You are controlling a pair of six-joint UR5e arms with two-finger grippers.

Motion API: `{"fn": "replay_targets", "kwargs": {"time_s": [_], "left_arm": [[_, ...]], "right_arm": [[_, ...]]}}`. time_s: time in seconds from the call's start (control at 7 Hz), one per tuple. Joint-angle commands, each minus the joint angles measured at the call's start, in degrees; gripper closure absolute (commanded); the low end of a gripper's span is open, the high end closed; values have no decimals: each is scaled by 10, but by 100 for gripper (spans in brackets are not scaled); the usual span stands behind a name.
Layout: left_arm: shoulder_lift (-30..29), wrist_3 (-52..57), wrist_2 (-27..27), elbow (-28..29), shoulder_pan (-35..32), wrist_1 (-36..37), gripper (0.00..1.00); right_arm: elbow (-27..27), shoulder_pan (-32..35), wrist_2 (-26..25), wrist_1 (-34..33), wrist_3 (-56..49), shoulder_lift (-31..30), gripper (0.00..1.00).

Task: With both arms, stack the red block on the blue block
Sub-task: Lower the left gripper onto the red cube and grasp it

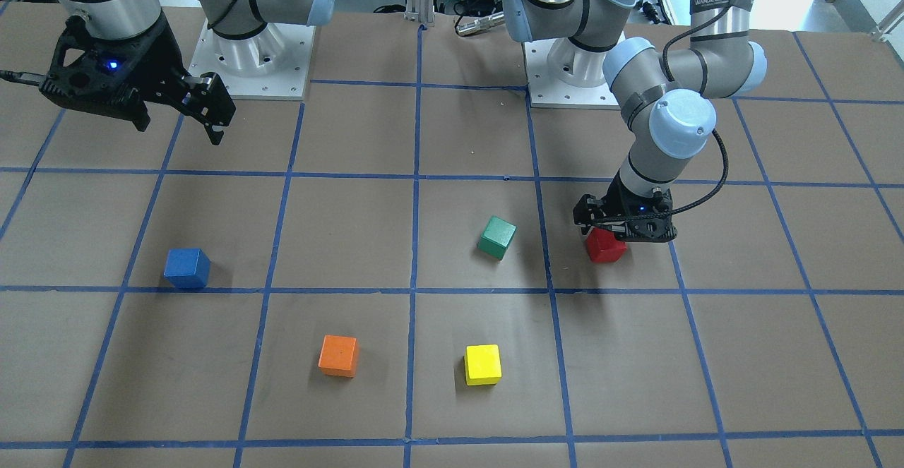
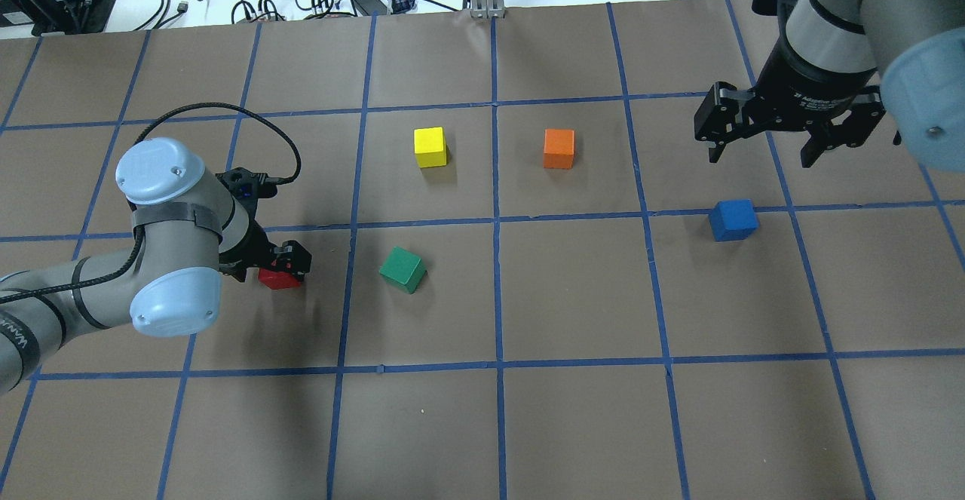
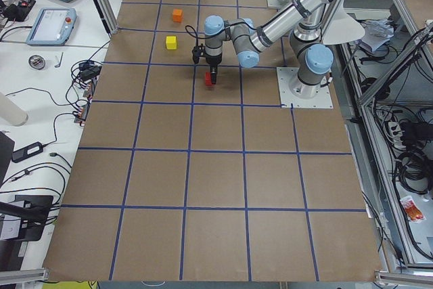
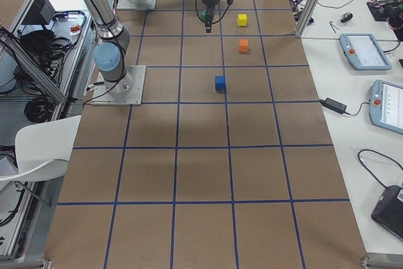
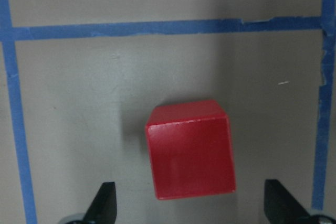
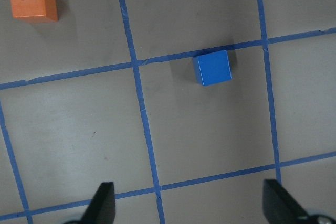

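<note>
The red block sits on the brown table between the two wide-apart fingers of my left gripper, which is open and low over it. The block also shows in the overhead view, under the left gripper, and in the front view. The blue block stands alone on the right half, beside a tape line. My right gripper hangs open and empty high above the table, a little beyond the blue block, and touches nothing.
A green cube lies just right of the red block. A yellow cube and an orange cube stand farther out. Blue tape lines grid the table. The arm bases sit at the robot's edge.
</note>
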Motion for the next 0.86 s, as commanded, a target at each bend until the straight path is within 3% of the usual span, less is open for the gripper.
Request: {"fn": "replay_targets", "kwargs": {"time_s": [0.0, 0.14, 0.43, 0.71], "left_arm": [[-19, 4, -2, 0, 0, 22, 77], [-18, 2, -2, 1, -1, 22, 93], [3, -8, -24, 14, -13, 12, 93], [3, -73, -44, 112, -50, -101, 93]], "right_arm": [[-1, -1, 1, 0, 0, 0, 0], [-2, -1, 1, 0, 0, 0, 0], [-2, -1, 2, -2, -1, 1, 0], [-1, -1, 6, -2, -1, 1, 0]]}}
